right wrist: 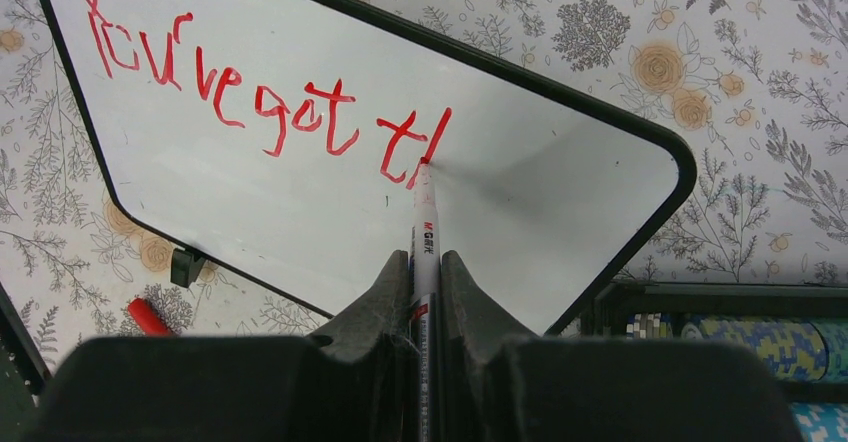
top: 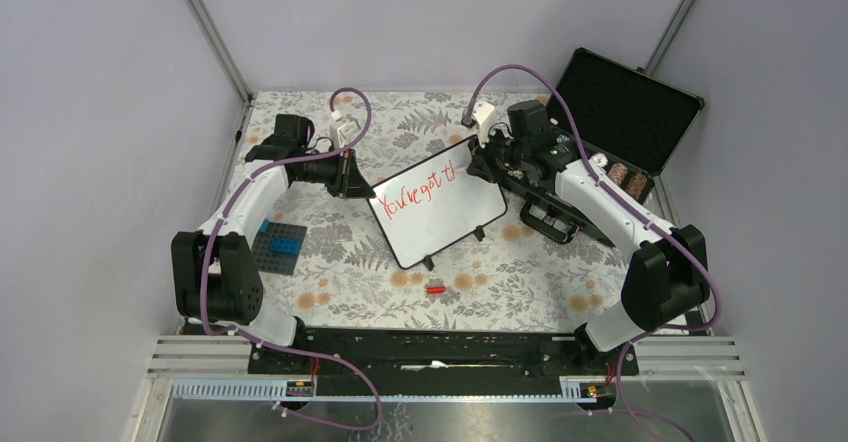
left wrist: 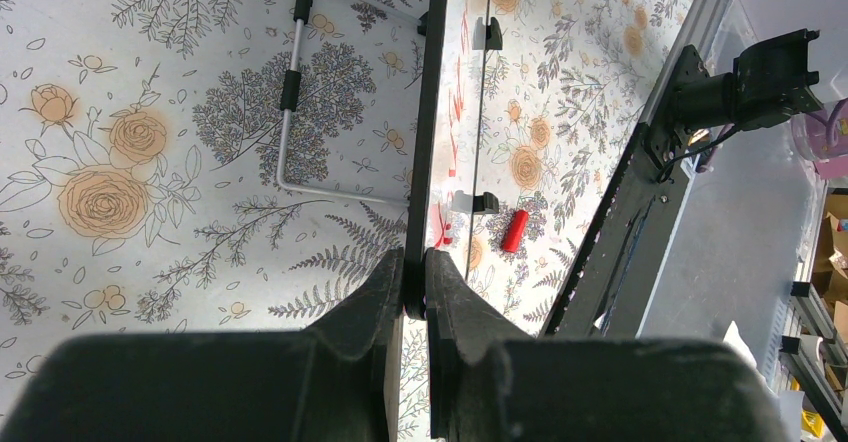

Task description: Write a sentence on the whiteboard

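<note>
At the left edge of the whiteboard (top: 437,202), the left gripper (left wrist: 415,262) is pinching its fingers together on the thin black rim. It is steadying the board, which is sitting near the middle of the flowered desk (top: 520,282) with its written face turned toward the right arm. How steeply the board is leaning I cannot tell.

At the right half of the whiteboard, the right gripper (right wrist: 425,267) is clamping a marker (right wrist: 426,232) between closed fingers. The tip is touching the white surface at the foot of a tall red stroke. The sentence (right wrist: 250,102) is running in one slanted line and is reading "You've got t" plus the start of another letter, so the last word is looking unfinished.

Trouble could be coming from a few places:
- The marker is pushing against a board gripped at only one edge, so too much pressure could be swinging it round in that clamp and dragging the stroke off line.
- The marker could be sliding back between the fingers, leaving faint or broken letters.
- The line is heading toward the whiteboard's right rim, so wide letters could be running out of room.
- A low wrist pass over the whiteboard could be smearing fresh ink.

Just in front of the whiteboard a red cap (top: 435,288) is lying loose
</note>
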